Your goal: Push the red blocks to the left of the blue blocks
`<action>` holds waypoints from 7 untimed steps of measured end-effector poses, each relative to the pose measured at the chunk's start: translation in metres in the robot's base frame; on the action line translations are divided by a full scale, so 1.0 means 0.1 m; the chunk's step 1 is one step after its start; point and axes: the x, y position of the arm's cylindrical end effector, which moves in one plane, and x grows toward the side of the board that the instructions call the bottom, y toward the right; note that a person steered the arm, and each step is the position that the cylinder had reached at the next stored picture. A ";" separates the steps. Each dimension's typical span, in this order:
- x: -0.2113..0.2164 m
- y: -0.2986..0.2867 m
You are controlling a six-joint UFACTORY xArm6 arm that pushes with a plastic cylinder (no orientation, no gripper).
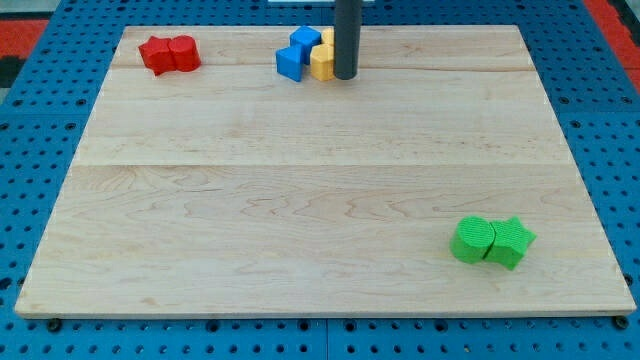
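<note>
Two red blocks point(169, 54) sit touching each other near the board's top left corner. Two blue blocks point(297, 54) sit at the top middle, one behind the other. Two yellow blocks point(322, 60) touch the blue ones on their right. My tip point(345, 76) stands just to the right of the yellow blocks, touching or almost touching them. The rod hides part of the yellow blocks. The red blocks lie well to the left of the blue blocks.
Two green blocks point(492, 241), a cylinder and a star shape, sit together at the bottom right. The wooden board point(300, 200) lies on a blue pegboard surface point(30, 200).
</note>
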 end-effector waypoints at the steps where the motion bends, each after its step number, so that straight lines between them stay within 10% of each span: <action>1: 0.53 -0.22; 4: -0.03 -3.12; 7: -0.36 -1.92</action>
